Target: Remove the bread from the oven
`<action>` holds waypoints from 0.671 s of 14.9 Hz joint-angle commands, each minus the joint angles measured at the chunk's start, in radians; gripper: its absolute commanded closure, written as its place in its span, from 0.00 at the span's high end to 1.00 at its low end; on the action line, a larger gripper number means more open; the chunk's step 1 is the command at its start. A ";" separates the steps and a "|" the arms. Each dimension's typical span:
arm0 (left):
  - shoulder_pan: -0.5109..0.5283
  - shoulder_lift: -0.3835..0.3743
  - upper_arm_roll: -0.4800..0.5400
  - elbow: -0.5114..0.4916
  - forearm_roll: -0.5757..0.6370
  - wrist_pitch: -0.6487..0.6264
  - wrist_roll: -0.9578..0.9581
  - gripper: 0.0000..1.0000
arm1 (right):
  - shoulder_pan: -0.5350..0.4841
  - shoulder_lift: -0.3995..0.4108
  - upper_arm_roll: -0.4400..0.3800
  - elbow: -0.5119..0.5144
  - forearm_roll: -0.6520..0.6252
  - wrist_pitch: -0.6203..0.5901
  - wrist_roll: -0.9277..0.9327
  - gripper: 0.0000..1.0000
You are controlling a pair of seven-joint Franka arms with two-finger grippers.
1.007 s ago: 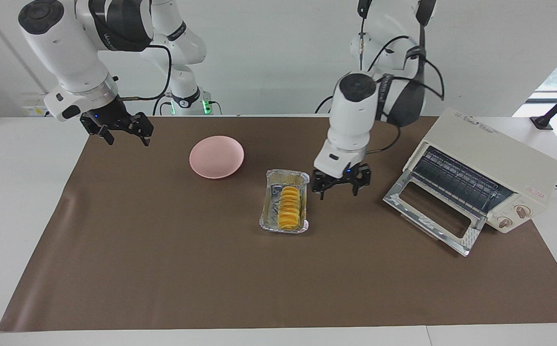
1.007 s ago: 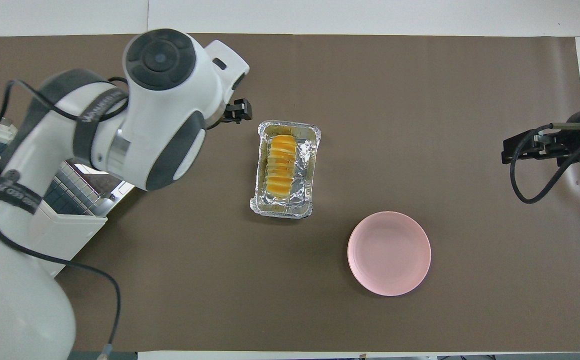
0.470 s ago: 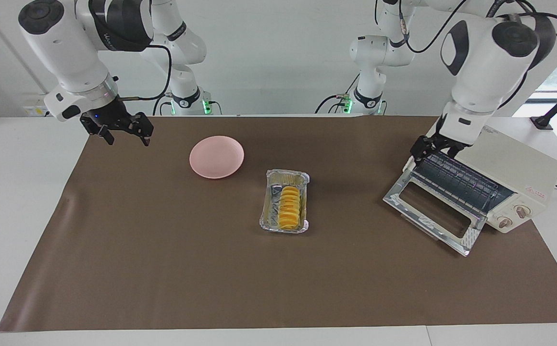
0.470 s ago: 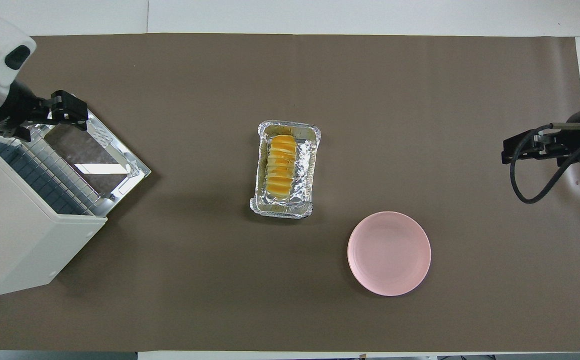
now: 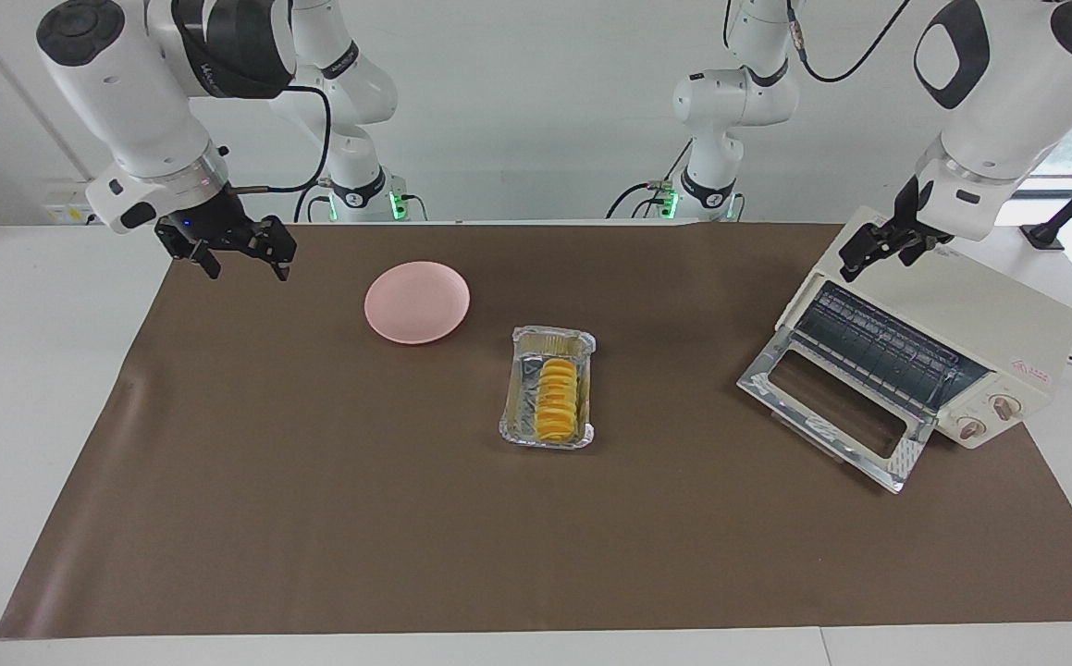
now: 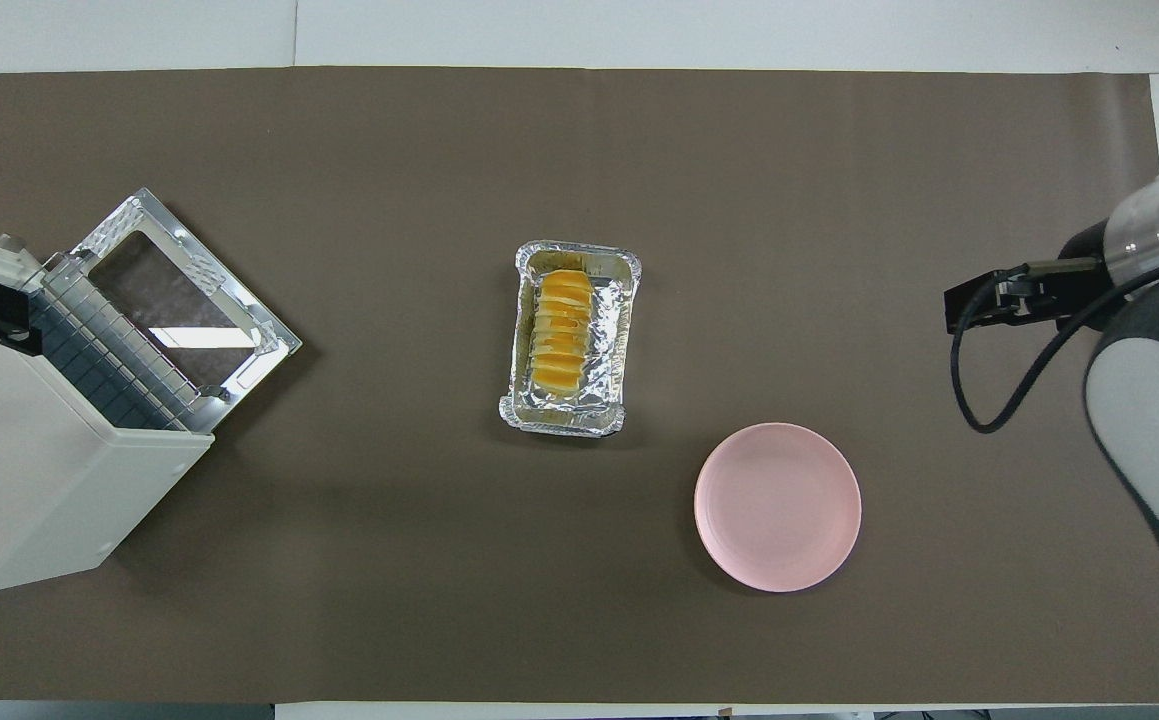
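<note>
Since a second ago my left gripper has swung from beside the foil tray in mid-frame to the upper right of the facing view, where it now hangs over the top corner of the oven. Nothing is in it, and its fingers are fully spread. Tray, bread and plate have not shifted.

Working from the robots outward: my right gripper is starting to move inward in the upper left of the facing view, over the edge of the brown mat, fingers parted and holding nothing. The pink plate sits next, toward the right arm's end. Farther from the robots is the tray, centre frame, with the bread lying lengthwise in it, already outside the oven. The oven's door lies folded down onto the mat at the right of the frame, and its wire rack shows bare.

I judge the loaf light and soft, its ridged top easy to crush, so I would pinch gently across its narrow width near the middle. The foil is thin and crinkled; I expect it to buckle or slide if I nudge its rim, and the bread lies close to one wall, which leaves little room for a finger there.
</note>
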 commanded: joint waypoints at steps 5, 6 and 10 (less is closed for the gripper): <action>0.010 -0.065 -0.016 -0.087 -0.014 0.012 0.078 1.00 | 0.274 0.202 0.004 -0.014 0.043 0.292 0.268 1.00; 0.010 -0.064 -0.017 -0.087 -0.014 0.025 0.078 1.00 | 0.291 0.238 0.004 0.003 0.057 0.314 0.316 1.00; 0.002 -0.068 -0.019 -0.127 -0.014 0.108 0.094 1.00 | 0.346 0.342 0.002 0.074 0.075 0.320 0.410 1.00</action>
